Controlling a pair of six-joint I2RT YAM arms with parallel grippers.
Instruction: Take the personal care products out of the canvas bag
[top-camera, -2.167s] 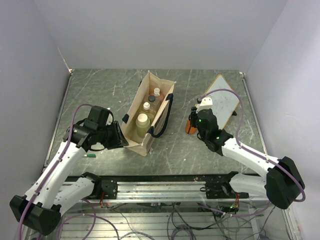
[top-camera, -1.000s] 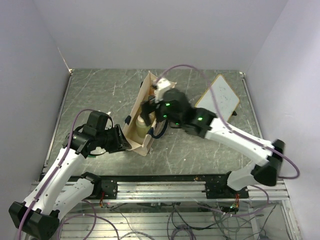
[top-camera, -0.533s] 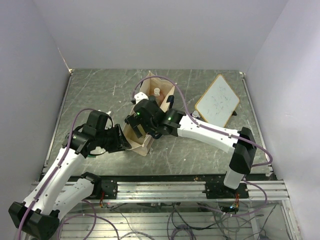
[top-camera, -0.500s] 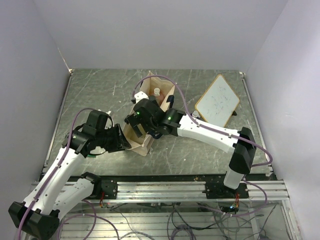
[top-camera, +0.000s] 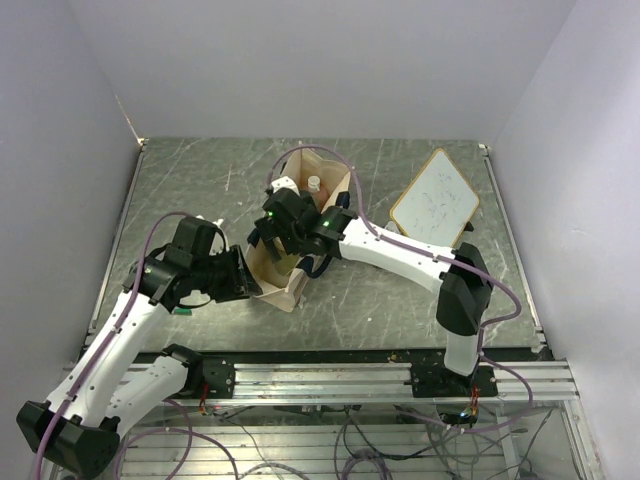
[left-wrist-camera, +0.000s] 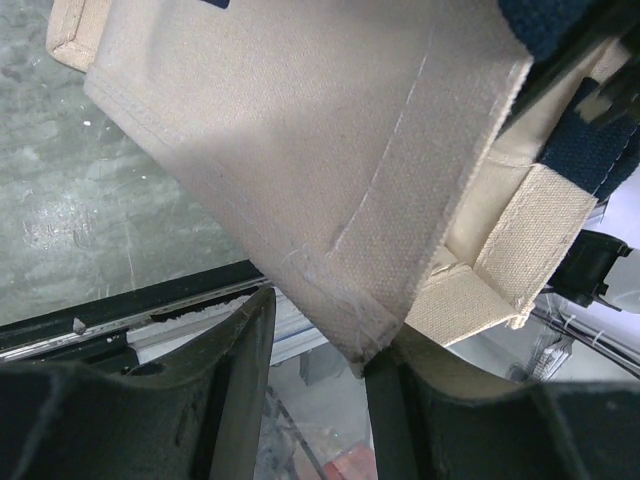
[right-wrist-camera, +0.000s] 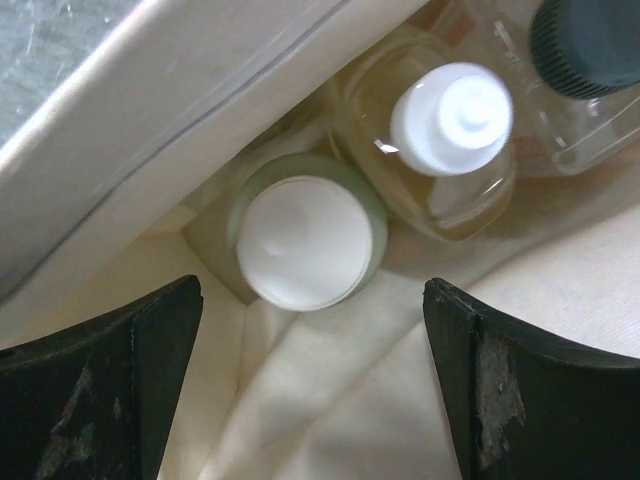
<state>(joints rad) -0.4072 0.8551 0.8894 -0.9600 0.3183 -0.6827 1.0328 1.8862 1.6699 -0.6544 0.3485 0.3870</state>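
Note:
The canvas bag stands open at the table's middle, navy handles at its sides. My left gripper is part open around its near corner; in the left wrist view the canvas wall runs between the fingers of the left gripper. My right gripper is down in the bag's near end. It is open in the right wrist view, just above a pale wide-lidded bottle. Beside that stand a clear yellowish bottle and a dark-capped clear bottle. A pink bottle shows at the far end.
A wood-framed whiteboard lies at the right of the bag. A green marker lies by my left arm. The right arm's long link crosses the table from the bag toward the near right.
My right arm swung from the table's right side over the bag, then moved toward its near end, jaws opening wide. The left gripper and the bag stayed put.

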